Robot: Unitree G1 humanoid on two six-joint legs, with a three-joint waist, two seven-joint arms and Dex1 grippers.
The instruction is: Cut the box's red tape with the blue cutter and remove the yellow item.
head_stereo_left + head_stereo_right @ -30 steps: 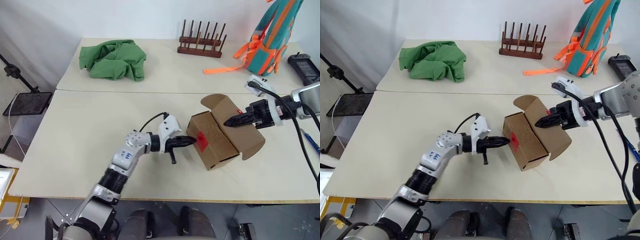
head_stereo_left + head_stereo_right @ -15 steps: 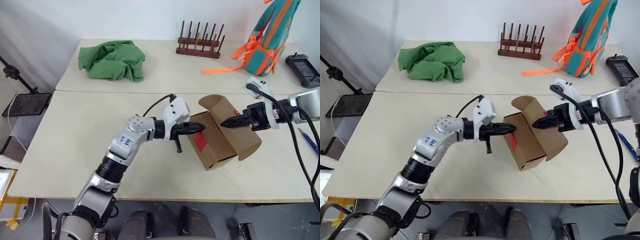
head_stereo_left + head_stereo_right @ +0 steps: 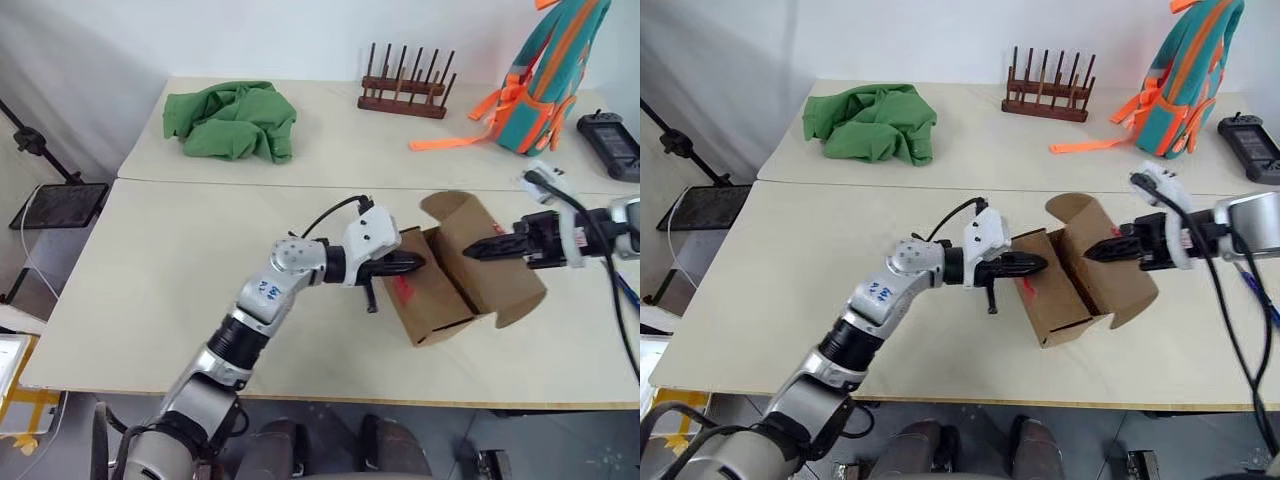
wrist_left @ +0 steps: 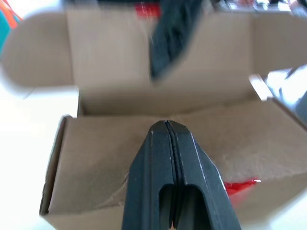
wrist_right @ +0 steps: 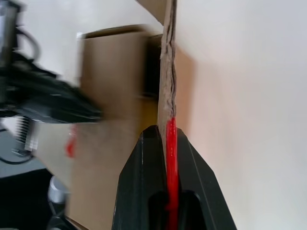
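With the red tape (image 3: 403, 288) already parted, the right gripper (image 3: 480, 251) is pinching the small brown cardboard box's (image 3: 435, 300) flap open at centre right while the left gripper (image 3: 412, 265), fingers pressed together and empty, is bracing it, the yellow item in view.

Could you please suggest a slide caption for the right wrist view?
Right claw shut on the box's opened flap edge, pinching the red tape.

Bare tabletop (image 3: 170, 270) L of box (image 3: 440, 290); both claws crowding box opening, flaps up.
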